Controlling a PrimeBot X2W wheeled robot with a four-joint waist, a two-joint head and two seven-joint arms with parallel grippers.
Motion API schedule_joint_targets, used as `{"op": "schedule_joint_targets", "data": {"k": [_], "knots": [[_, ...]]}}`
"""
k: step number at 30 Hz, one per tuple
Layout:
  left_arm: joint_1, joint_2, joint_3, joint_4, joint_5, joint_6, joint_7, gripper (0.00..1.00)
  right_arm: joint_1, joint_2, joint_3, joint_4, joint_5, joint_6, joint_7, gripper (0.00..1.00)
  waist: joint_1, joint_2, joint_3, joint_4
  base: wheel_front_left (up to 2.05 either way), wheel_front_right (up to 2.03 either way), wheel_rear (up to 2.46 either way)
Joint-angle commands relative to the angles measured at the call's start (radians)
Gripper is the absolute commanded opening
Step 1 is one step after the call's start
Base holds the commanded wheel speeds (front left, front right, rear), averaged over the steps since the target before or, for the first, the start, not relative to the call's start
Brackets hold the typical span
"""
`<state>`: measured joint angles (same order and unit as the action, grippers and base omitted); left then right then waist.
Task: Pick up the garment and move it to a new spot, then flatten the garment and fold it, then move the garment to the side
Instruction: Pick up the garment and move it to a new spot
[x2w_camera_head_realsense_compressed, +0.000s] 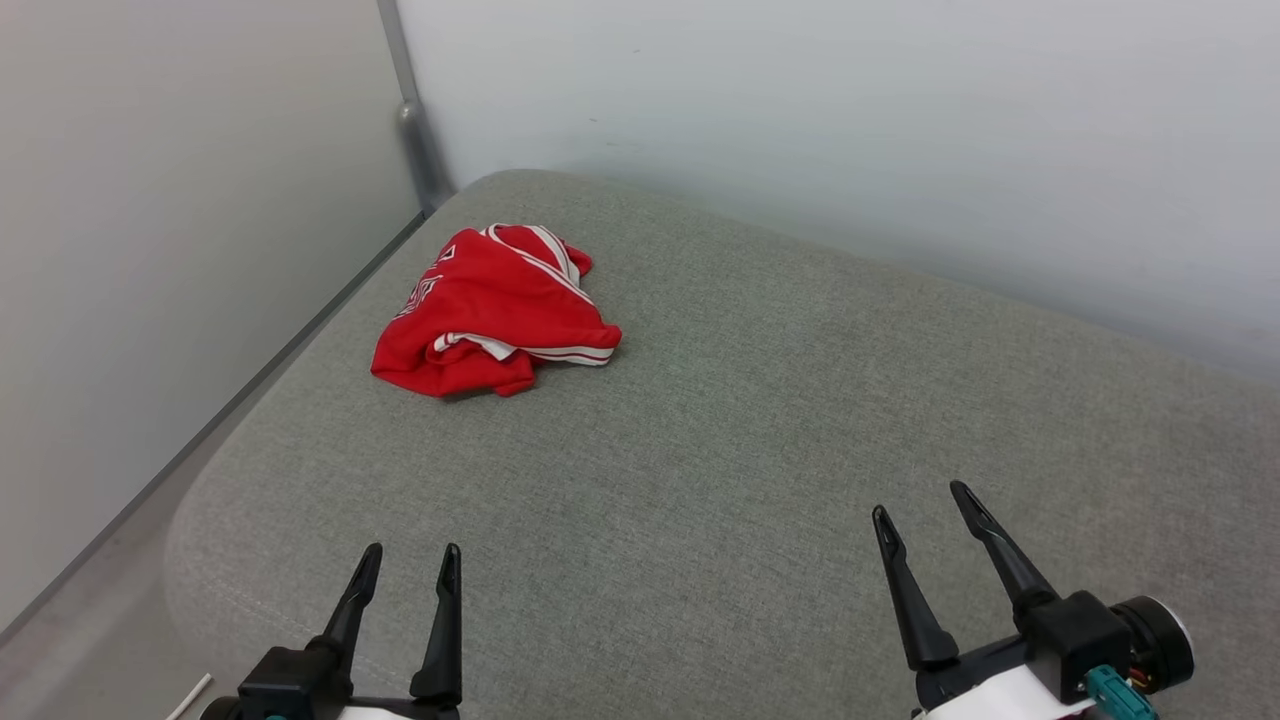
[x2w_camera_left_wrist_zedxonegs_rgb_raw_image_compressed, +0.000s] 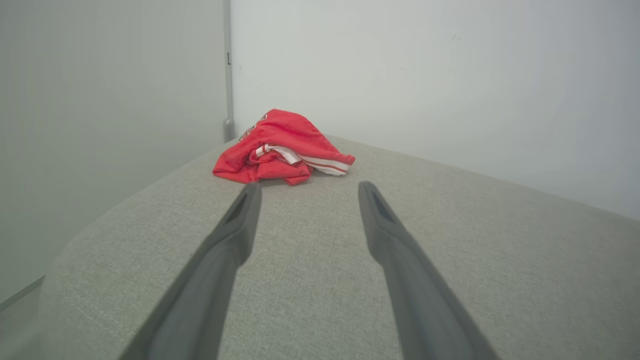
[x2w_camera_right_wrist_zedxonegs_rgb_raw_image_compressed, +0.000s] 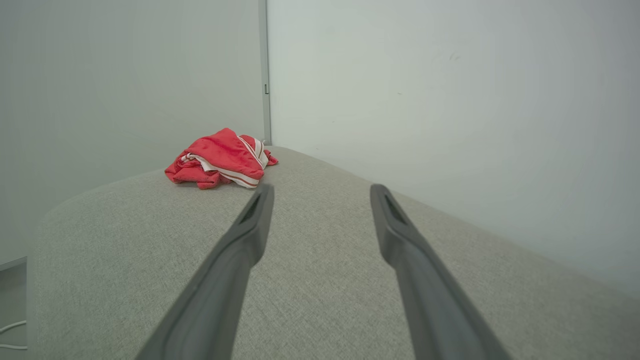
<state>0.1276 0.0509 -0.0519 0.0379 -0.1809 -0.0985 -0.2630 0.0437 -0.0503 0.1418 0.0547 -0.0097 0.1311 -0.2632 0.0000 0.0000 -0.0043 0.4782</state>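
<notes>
Our left pincer (x2w_camera_head_realsense_compressed: 414, 550) and right pincer (x2w_camera_head_realsense_compressed: 920, 500) are wide open and empty, and the shirt (x2w_camera_head_realsense_compressed: 495, 312) sits in a heap at the far left corner of the cushion (x2w_camera_head_realsense_compressed: 700, 450), so we should reach there and pinch a thick top fold.

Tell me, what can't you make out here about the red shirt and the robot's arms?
Shirt: head view, its own crumpled folds hide most of the print.
Left tool and right tool: head view, bottom edge cuts off the arms behind them.
Cushion: head view, right edge cuts it off.
</notes>
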Motion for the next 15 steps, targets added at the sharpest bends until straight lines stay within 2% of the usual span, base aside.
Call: {"op": "schedule_joint_targets", "data": {"k": [1, 6, 12, 15], "knots": [[0.004, -0.001, 0.005, -0.001, -0.004, -0.005, -0.003, 1.0, -0.004, 0.0, 0.003, -0.002, 0.0, -0.001, -0.002, 1.0, 0.0, 0.0, 0.001, -0.003, 0.0, 0.0, 0.0], [-0.009, -0.001, 0.017, -0.002, -0.027, -0.005, -0.003, 1.0, -0.01, 0.0, 0.008, -0.01, -0.014, -0.001, -0.002, 1.0, 0.0, 0.0, 0.02, -0.026, 0.0, 0.0, 0.0], [-0.091, 0.001, 0.037, 0.022, -0.045, -0.018, -0.003, 1.0, -0.044, 0.0, 0.019, -0.036, -0.049, -0.001, -0.002, 1.0, 0.0, 0.0, 0.109, -0.083, 0.0, 0.0, 0.0], [-0.179, 0.037, 0.036, 0.091, -0.072, -0.026, -0.003, 1.0, -0.063, 0.0, 0.027, -0.045, -0.073, -0.001, -0.002, 1.0, 0.0, 0.0, 0.156, -0.116, 0.0, 0.0, 0.0]]}}
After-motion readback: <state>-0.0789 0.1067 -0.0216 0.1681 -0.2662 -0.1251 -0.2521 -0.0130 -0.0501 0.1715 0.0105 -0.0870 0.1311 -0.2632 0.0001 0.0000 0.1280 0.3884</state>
